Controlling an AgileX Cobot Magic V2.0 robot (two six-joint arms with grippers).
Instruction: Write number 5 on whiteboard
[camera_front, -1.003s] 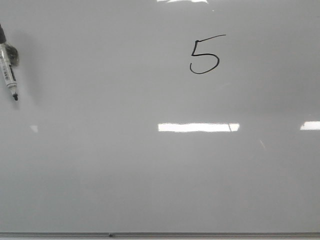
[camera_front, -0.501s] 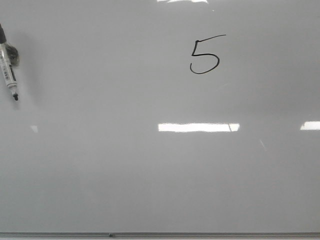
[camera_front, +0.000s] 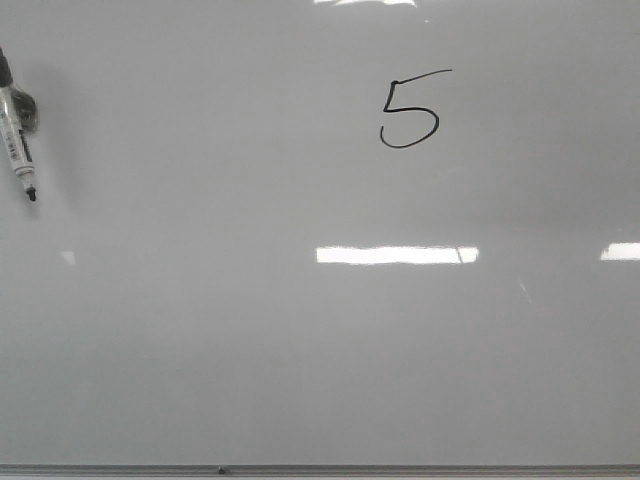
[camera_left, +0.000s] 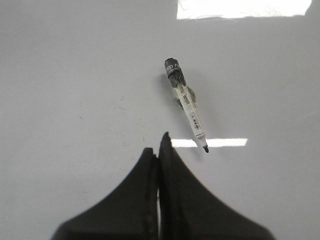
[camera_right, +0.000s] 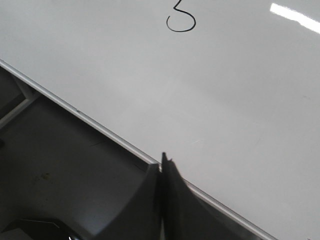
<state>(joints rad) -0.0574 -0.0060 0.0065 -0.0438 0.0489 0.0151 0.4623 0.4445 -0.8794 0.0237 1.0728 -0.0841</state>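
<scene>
Both grippers — left (camera_left: 159, 145), right (camera_right: 163, 161) — have fingers pressed together, empty. Nothing has moved lately: marker (camera_left: 187, 105) lies just beyond the left fingertips, number 5 (camera_front: 410, 110) sits finished on the whiteboard (camera_front: 300, 350) — task apparently complete.

Number 5 (camera_front: 409, 110) upper-right on whiteboard (camera_front: 300, 350); marker (camera_front: 18, 140) far left.

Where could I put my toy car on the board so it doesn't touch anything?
The biggest bare patch on the whiteboard lies below the number 5, down to the grey bottom edge. The stretch between the marker at the far left and the 5 is bare too. Nothing is really crowded; just avoid those two spots.
</scene>
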